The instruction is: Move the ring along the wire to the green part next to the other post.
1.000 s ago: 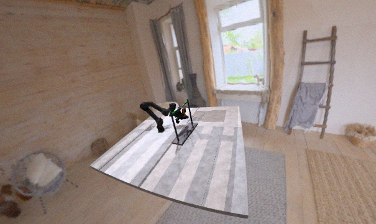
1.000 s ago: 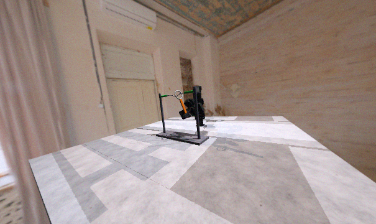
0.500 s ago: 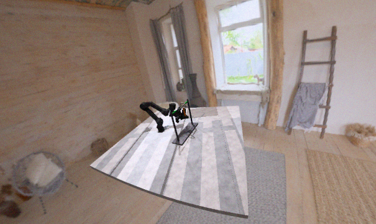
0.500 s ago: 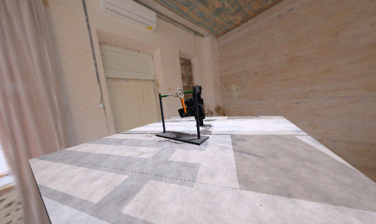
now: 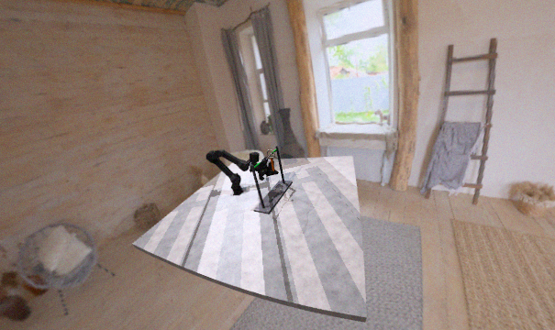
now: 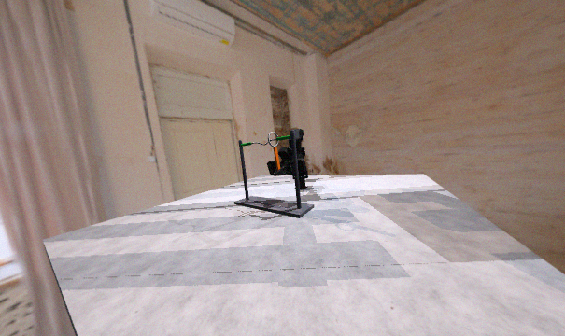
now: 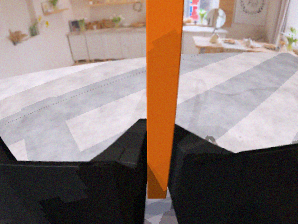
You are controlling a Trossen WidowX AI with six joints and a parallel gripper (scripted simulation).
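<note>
Handle of the wire ring, a straight, flat-sided orange bar [image 5: 272,164] [image 6: 276,158] [image 7: 163,95], pinched between the black fingertips of the parallel-jaw gripper [image 5: 271,171] [image 6: 278,170] [image 7: 150,125]. Thin round metal ring [image 6: 273,139] directly above the bar, around the wire by the look of the exterior view, close to the inner end of the green wire section [image 6: 284,137] by the right-hand black post [image 6: 296,177]. Contact between ring and thin grey wire [image 6: 260,143] too small to tell. Well apart from the ring, at the far side of the grey stretch, another green wire section [image 6: 246,144] beside the left-hand black post [image 6: 244,170]. Both posts upright on a flat dark rectangular base [image 5: 264,210] [image 6: 304,211], on a grey-and-white patterned table [image 5: 305,275] [image 6: 217,299] [image 7: 115,117]. Behind the frame in the exterior view, the jointed black arm [image 5: 226,158] [image 6: 302,154].
</note>
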